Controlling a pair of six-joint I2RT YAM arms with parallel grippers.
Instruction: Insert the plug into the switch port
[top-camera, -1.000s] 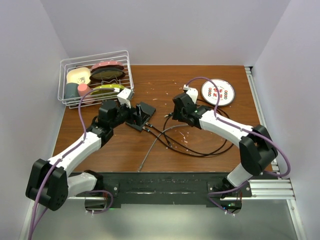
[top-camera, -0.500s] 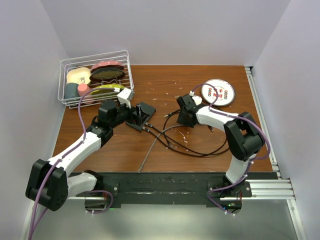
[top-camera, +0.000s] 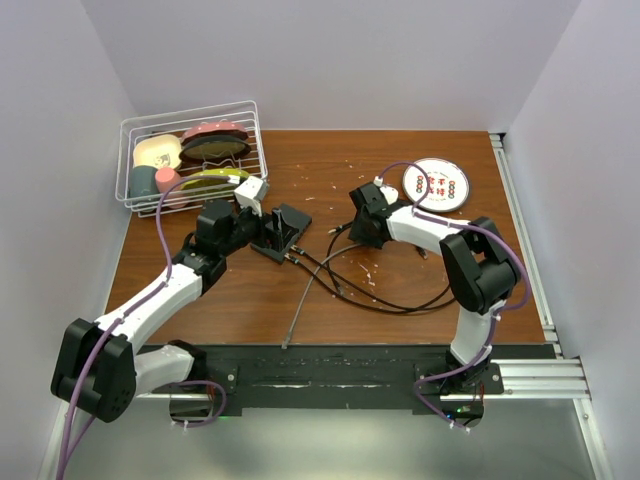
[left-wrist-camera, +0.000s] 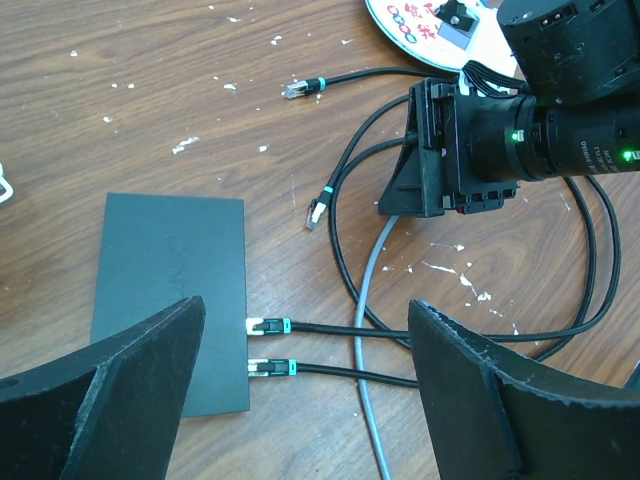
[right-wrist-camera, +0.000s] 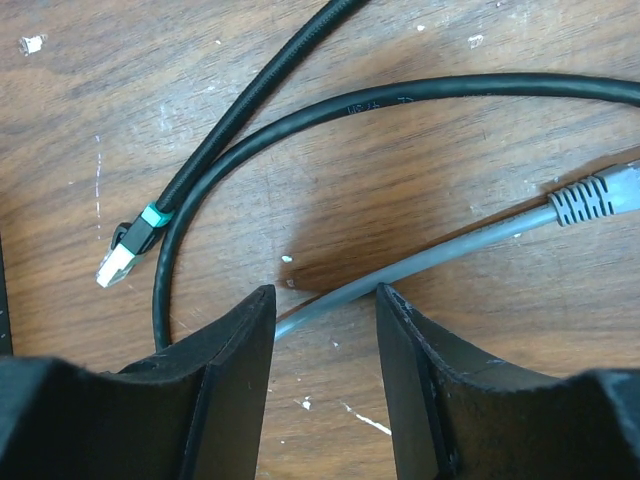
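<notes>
My right tool (right-wrist-camera: 322, 296) has swung down, fingers apart astride the thin grey cable (right-wrist-camera: 450, 248). The teal-banded plug (right-wrist-camera: 114, 263) of the black braided cable (right-wrist-camera: 250, 100) lies beside, ungrasped. The flat matte-black switch box (left-wrist-camera: 170, 280) waits under my spread left tool (left-wrist-camera: 308, 312).

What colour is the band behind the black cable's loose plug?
Teal green band, clearest in the right wrist view.

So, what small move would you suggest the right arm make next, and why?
Probably close the right gripper on the gray cable between its fingers. Its open fingers straddle the gray cable, mid-length, while it still lies unheld.
</notes>
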